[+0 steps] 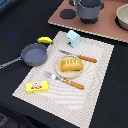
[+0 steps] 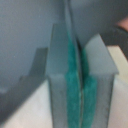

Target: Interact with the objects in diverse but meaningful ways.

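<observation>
The orange-brown bread loaf (image 1: 71,64) lies on a pale plate (image 1: 61,71) in the middle of a white placemat (image 1: 95,90). A knife (image 1: 80,56) lies behind the plate and a fork (image 1: 65,80) in front of it. The flat yellow box (image 1: 37,87) lies at the mat's near corner. The banana (image 1: 45,40) and the pale blue carton (image 1: 73,37) are at the far edge. The dark grey frying pan (image 1: 34,54) sits off the mat on the exterior view's left. My gripper (image 2: 80,75) shows only in the wrist view, with the teal pads (image 2: 73,80) pressed together and the grey pot's rim between them.
A pink board (image 1: 100,27) at the back carries a grey pot (image 1: 89,9), a black disc (image 1: 66,14) and a pale bowl (image 1: 122,17). The table is dark. The wrist view is blurred, with a pale surface and dark shapes behind the fingers.
</observation>
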